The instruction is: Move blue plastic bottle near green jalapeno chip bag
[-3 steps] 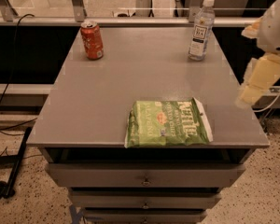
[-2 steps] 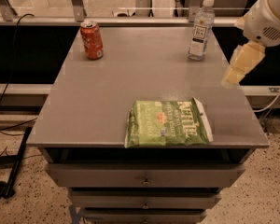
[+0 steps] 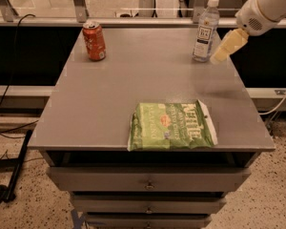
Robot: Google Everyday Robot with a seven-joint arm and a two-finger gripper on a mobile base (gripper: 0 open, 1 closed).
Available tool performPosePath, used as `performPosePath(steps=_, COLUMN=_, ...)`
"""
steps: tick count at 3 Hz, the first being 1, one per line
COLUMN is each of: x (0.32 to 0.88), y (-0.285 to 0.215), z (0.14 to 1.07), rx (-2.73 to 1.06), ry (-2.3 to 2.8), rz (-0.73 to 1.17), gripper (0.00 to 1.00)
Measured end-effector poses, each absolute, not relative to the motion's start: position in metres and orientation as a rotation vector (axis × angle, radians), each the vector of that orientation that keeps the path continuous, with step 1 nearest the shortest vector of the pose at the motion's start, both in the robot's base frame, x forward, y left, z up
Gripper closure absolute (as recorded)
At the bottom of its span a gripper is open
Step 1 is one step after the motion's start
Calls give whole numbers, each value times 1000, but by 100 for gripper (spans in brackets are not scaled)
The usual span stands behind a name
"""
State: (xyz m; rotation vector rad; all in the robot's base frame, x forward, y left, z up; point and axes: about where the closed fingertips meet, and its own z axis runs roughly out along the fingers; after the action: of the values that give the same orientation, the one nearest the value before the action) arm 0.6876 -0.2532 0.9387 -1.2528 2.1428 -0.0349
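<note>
The blue plastic bottle stands upright at the far right of the grey table; it is clear, with a white cap and a white-and-dark label. The green jalapeno chip bag lies flat at the table's near edge, right of centre. My gripper hangs on the white arm that comes in from the upper right. It is just right of the bottle, at the height of the bottle's upper half, and apart from it.
An orange-red soda can stands at the far left of the table. Drawers sit under the tabletop. A railing with glass runs behind the table. Cables lie on the floor at the left.
My gripper has moved farther back across the table and to the left, from beside the table's right edge to just right of the bottle. The bottle, can and bag have not moved.
</note>
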Motion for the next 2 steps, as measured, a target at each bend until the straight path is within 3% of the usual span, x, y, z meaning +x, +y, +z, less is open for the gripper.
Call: performPosePath(steps=2, x=762, y=-258, z=923, rx=-1017, ry=2015, rz=130, gripper=0)
